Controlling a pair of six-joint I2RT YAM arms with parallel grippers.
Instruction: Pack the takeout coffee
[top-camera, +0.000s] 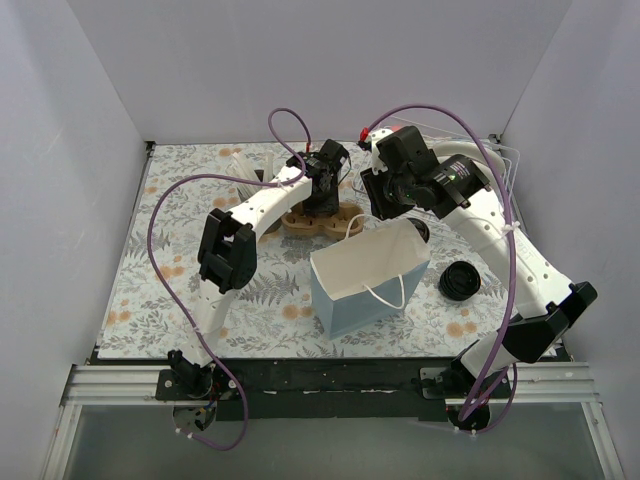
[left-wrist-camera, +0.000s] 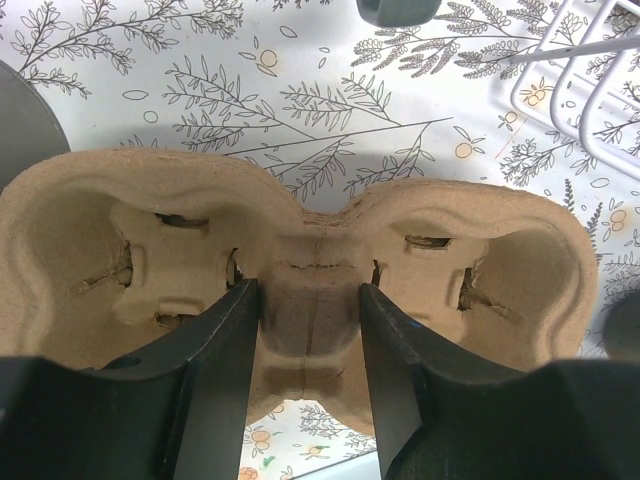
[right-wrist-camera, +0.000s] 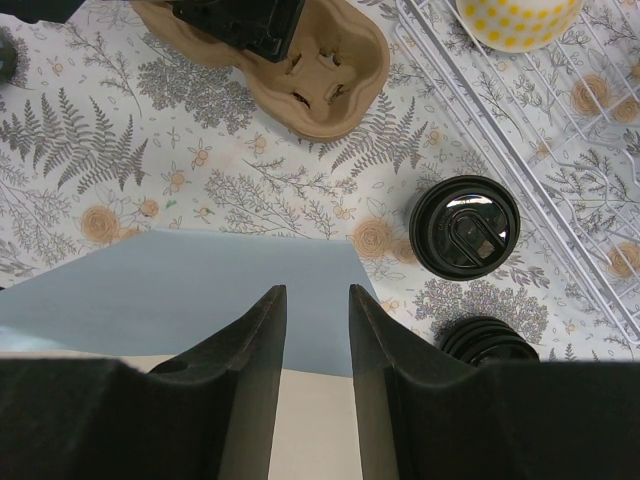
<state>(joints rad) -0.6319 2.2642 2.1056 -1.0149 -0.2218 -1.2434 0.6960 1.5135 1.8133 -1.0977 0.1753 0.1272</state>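
Note:
Two takeout coffee cups with black lids stand on the floral mat right of the bag, one (right-wrist-camera: 465, 227) (top-camera: 421, 233) nearer the bag's far corner and one (right-wrist-camera: 490, 340) (top-camera: 460, 282) closer to me. My left gripper (left-wrist-camera: 310, 290) (top-camera: 322, 195) is shut on the centre ridge of a brown cardboard cup carrier (left-wrist-camera: 500, 270) (top-camera: 300, 222) whose pockets are empty. My right gripper (right-wrist-camera: 317, 292) (top-camera: 392, 205) hovers open over the far rim of the upright blue paper bag (right-wrist-camera: 180, 290) (top-camera: 365, 280), nothing between its fingers.
A white wire rack (right-wrist-camera: 520, 110) (top-camera: 500, 160) lies at the back right and holds a yellow dotted cup (right-wrist-camera: 515, 15). A grey mug (left-wrist-camera: 398, 8) stands behind the carrier, and a grey round thing (left-wrist-camera: 25, 110) is at its left.

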